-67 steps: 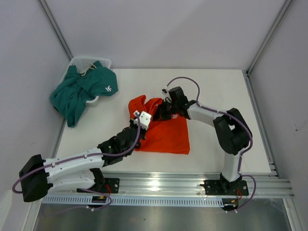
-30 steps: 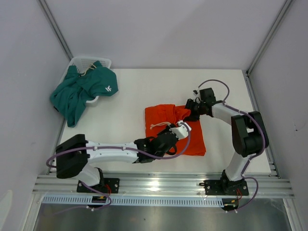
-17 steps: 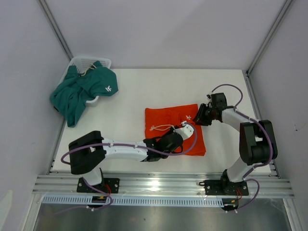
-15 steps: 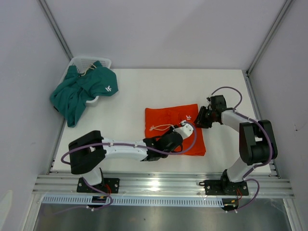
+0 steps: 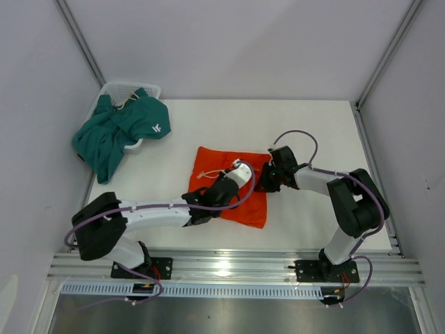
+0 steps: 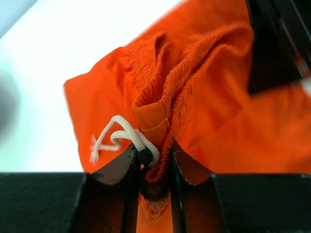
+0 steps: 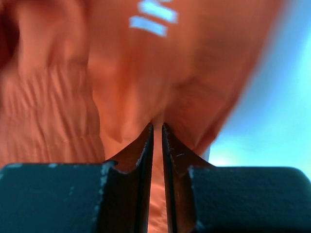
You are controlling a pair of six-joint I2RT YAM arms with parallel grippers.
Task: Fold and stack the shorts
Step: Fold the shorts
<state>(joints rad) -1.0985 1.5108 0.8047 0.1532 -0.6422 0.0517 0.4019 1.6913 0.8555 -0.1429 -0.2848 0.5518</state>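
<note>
Because the orange shorts [image 5: 252, 209] are limp, the left claw [image 6: 154, 165] pinches their bunched waistband [image 6: 167, 92]; the right claw [image 7: 157, 128] is just over them, holding nothing.

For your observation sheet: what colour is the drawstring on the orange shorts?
White drawstring, clearest in the left wrist view.
</note>
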